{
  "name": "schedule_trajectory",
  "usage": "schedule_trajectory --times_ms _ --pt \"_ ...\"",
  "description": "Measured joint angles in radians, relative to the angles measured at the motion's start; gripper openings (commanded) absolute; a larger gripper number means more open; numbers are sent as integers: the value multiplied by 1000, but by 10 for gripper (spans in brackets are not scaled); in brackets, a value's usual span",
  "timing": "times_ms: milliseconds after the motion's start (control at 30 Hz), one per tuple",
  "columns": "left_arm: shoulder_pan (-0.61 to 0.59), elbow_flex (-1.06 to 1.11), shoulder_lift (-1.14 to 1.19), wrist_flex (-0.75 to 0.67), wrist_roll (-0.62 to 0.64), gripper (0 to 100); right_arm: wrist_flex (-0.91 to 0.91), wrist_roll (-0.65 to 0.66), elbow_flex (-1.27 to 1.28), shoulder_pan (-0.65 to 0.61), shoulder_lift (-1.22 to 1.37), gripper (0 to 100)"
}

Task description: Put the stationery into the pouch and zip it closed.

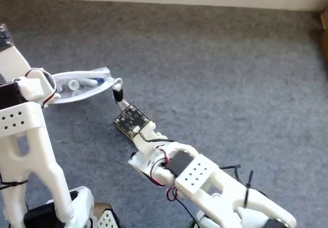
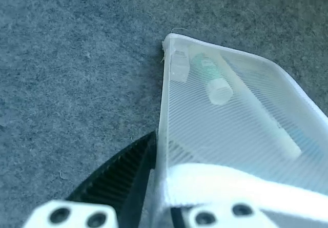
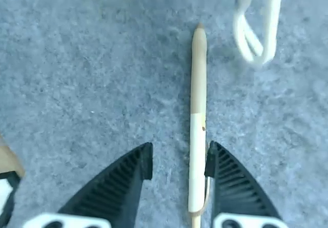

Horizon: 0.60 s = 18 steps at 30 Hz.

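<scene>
Gripping the mesh pouch point(image 2: 225, 136) by its edge, left gripper point(image 2: 160, 156) is clamped tight — its wrist view reveals capped markers point(image 2: 218, 84) inside. Right gripper point(image 3: 178, 159) sits open around a beige pen point(image 3: 198, 110) on grey carpet point(image 3: 77, 84), white zip cord point(image 3: 254, 33) nearby.

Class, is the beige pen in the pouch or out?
Out: the beige pen lies on carpet between the right claw's open fingers, outside the pouch.

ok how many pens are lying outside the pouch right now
1: a beige pen on the carpet, between the open fingers of the right hand, near the white loop at the end of the pouch. Other pieces sit inside the pouch; more may be hidden.
</scene>
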Motion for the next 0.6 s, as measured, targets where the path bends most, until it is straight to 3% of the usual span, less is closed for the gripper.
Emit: schedule_trajectory --times_ms 233,600 --pt "-49 0 0 -11 15 7 -86 0 -98 5 298 166" --pt "-51 0 0 -14 15 7 -89 0 -310 43 512 166"
